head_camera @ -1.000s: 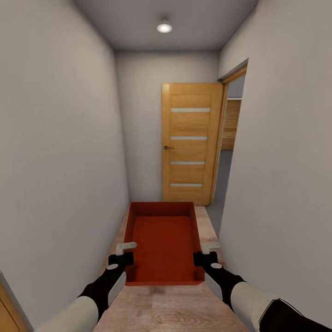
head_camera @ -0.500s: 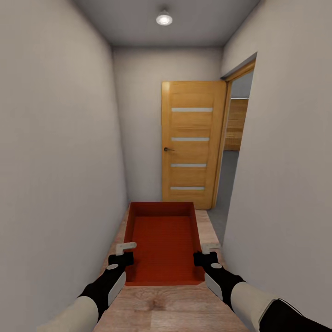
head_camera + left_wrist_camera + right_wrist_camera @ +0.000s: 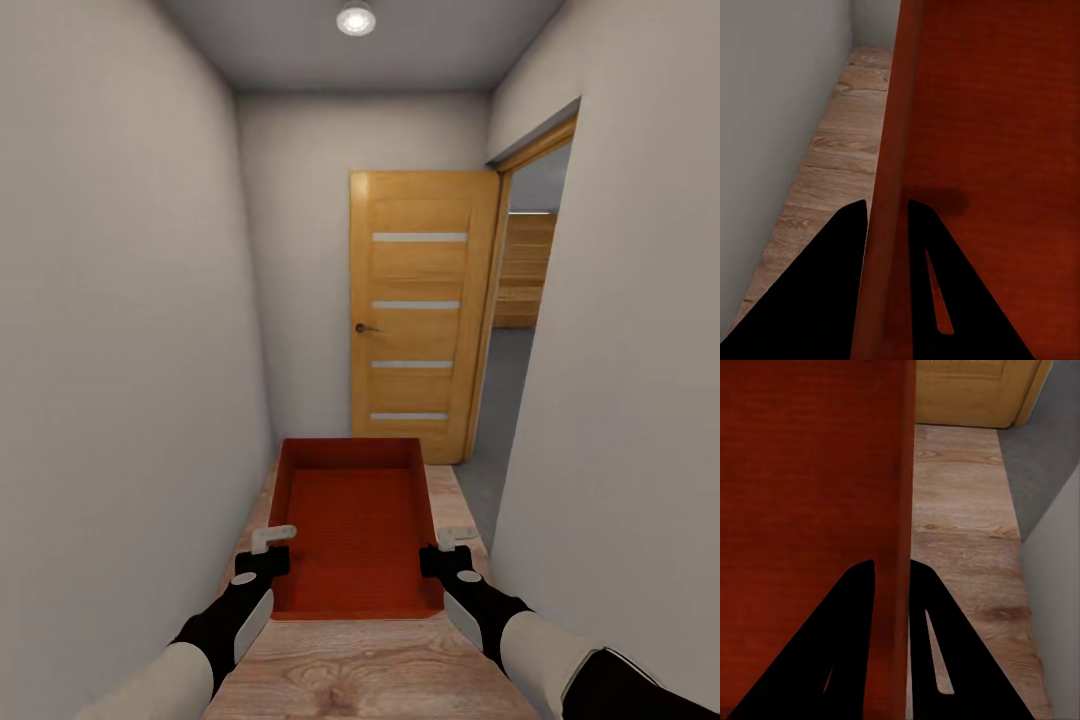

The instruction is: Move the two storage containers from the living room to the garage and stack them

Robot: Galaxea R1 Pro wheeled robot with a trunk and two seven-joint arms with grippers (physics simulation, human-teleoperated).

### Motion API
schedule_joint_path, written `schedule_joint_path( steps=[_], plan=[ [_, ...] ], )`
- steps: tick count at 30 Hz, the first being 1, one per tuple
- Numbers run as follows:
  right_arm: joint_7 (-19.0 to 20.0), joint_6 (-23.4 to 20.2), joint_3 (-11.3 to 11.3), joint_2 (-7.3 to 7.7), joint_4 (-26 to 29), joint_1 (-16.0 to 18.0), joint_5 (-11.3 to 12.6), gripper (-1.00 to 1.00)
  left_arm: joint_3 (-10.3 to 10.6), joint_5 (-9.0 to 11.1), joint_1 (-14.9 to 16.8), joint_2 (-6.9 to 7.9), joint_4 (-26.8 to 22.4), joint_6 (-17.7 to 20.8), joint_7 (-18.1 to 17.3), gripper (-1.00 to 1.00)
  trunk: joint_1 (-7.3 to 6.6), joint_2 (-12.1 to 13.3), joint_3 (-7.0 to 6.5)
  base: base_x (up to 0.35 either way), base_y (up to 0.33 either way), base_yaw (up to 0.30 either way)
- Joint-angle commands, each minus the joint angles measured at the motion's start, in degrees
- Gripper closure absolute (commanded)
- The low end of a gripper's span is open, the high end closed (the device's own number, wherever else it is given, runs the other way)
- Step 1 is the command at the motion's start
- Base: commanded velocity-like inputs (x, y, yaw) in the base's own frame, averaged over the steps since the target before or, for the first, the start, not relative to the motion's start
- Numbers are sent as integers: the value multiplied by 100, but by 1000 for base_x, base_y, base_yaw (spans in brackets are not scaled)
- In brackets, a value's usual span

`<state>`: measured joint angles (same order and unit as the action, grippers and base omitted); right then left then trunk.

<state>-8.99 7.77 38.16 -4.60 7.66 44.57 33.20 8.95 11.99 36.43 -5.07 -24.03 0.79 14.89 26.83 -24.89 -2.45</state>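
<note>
I'm holding one orange-red storage container point(image 3: 357, 525) level, open side up, empty, w/ my fingers point(image 3: 272, 537) pinching its L & R side walls, above the wood-plank floor point(image 3: 370, 680).

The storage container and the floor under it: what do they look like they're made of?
Storage container: probably matte plastic, uniform orange-red with thin plain walls, one pinched by each of the left gripper and right gripper. Hallway floor: light wood planks with visible grain and knots. Past the doorway, grey floor, likely concrete.
</note>
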Motion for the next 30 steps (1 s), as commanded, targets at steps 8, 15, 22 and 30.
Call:
schedule_joint_path(
  steps=[8,15,22,30],
  plan=[
    [-59,32,-370,-50,51,8,99,100,81,-4,-4,-2,-5,11,251,100,5,-4,2,323,0,0],
    [-59,38,-370,-50,51,8,99,100,81,-4,-4,-2,-7,10,251,100,5,-4,2,323,0,0],
    [-59,41,-370,-50,51,8,99,100,81,-4,-4,5,-15,9,251,100,5,-4,2,323,52,0],
    [-59,41,-370,-50,51,8,99,100,81,-7,-4,6,-21,10,251,100,5,-4,2,322,76,0]
  ],
)
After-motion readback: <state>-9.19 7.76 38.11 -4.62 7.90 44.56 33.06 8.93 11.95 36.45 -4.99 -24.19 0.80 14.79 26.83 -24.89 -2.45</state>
